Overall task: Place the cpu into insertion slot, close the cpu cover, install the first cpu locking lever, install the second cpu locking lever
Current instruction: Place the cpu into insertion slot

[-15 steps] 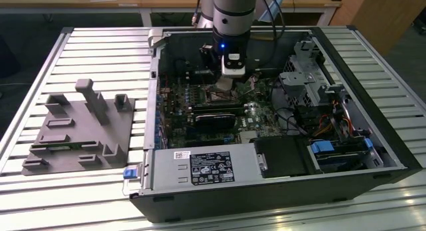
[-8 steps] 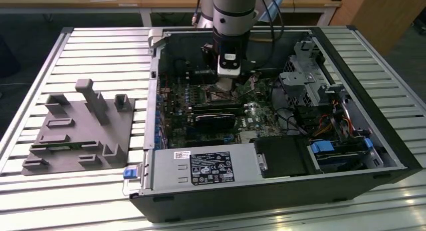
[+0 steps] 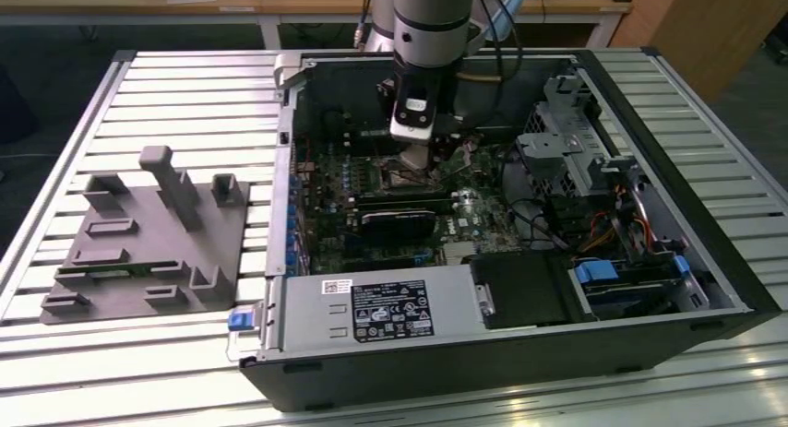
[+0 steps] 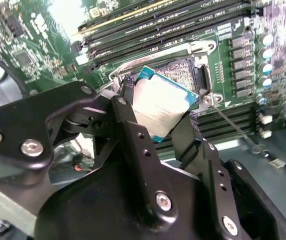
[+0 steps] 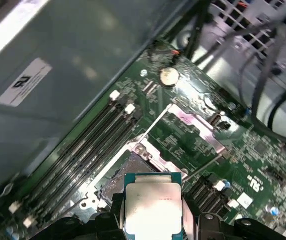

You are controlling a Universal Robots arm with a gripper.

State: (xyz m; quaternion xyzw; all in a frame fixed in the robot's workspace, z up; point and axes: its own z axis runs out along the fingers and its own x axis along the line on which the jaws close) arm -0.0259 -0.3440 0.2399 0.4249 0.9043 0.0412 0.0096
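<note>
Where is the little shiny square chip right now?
In the second wrist view, the small silver-grey square chip is pinched in the robot's black hand, over the square silvery-rimmed socket.

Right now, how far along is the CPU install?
Nothing looks finished yet. In hand: the gripper is shut on the cpu, holding it over the insertion slot, not seated flat. Left: the cpu cover lies folded back open, and a thin locking lever sticks out unlatched beside the slot. So seating the chip, closing the cover and both levers remain.
</note>
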